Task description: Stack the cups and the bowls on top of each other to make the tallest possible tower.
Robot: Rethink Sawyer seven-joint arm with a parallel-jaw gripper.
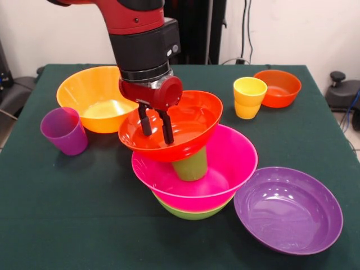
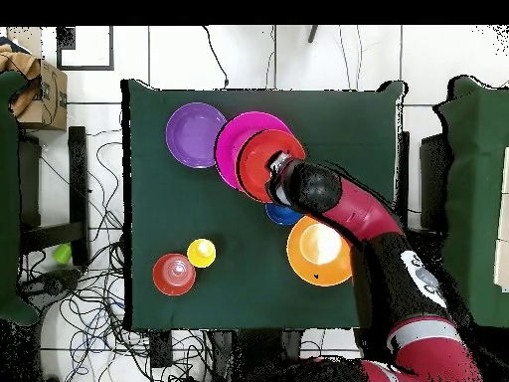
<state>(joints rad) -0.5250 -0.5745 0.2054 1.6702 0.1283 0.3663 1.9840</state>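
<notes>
The tower stands mid-table: a lime green bowl at the bottom, a pink bowl in it, a green cup upright in that, and a large red-orange bowl tilted on the cup. My gripper reaches down into the red-orange bowl with its fingers apart and nothing between them. In the overhead view the gripper is over the red-orange bowl, which sits over the pink bowl. The yellow cup stands on the table.
A large orange bowl and a purple cup stand left of the tower. A purple bowl lies at the front right. A small red-orange bowl sits beside the yellow cup. A small blue bowl shows only overhead.
</notes>
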